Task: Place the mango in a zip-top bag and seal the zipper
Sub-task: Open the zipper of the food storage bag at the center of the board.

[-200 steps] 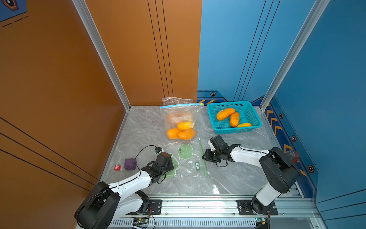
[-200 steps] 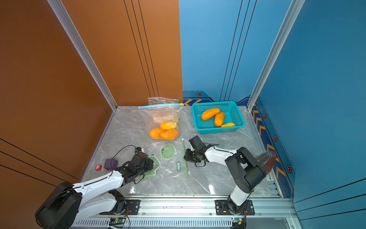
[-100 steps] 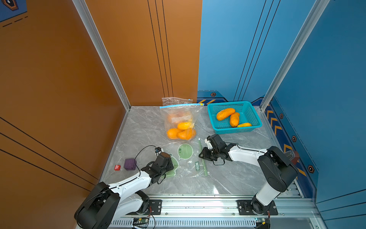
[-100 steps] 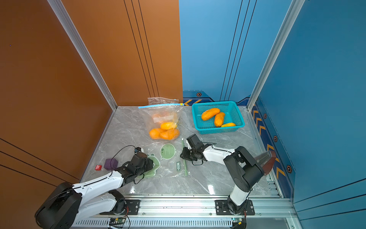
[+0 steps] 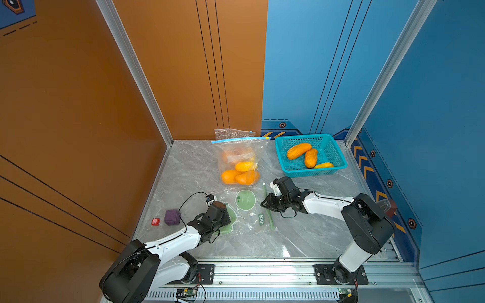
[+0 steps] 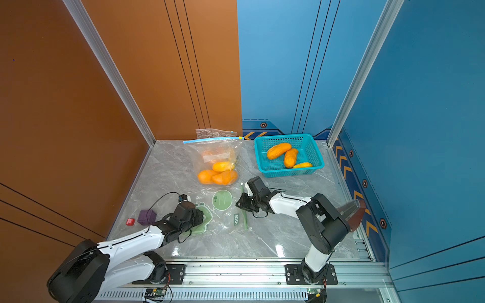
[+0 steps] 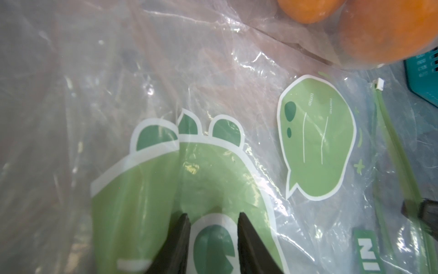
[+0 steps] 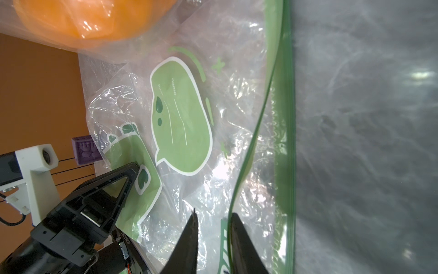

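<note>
Bright even light, glare patch on table (image 5: pixel 284 252), glints on plastic bag (image 8: pixel 220 170), wrist views blurred close up

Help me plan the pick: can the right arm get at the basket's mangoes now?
Probably yes: the mangoes lie uncovered in the open basket just beyond the right gripper, nothing between.

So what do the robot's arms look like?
Both arms, left arm and right arm, have white shells with chunky black joints. The fingers are black and pointed, like triangles. A thin black cable loops from the left wrist, where a white camera mount sits. The right arm also carries a reddish-brown piece.
</note>
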Controlling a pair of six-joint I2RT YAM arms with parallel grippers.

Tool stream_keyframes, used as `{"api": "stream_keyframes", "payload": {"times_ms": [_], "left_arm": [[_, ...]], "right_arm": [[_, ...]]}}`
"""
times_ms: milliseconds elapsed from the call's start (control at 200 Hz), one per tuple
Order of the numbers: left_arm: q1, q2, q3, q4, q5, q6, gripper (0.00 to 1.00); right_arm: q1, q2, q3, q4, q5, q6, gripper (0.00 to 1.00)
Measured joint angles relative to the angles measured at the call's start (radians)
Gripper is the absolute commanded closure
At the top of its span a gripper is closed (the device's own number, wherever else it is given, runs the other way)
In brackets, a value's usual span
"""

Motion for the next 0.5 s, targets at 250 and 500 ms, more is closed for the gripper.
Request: {"api": "stream_keyframes", "payload": {"times_ms": [250,500], "left_arm": [[0.0,-0.007,0.0,-0.006,0.003,-0.008,0.61],[0.0,-0.034,0.0,-0.026,0.009,-0.026,0.59]], "right_arm": [[0.0,0.0,-0.066,0.059,0.0,0.005,0.82],[0.004,0.0,-0.088,0.164,-0.014,-0.011,1.0]]}}
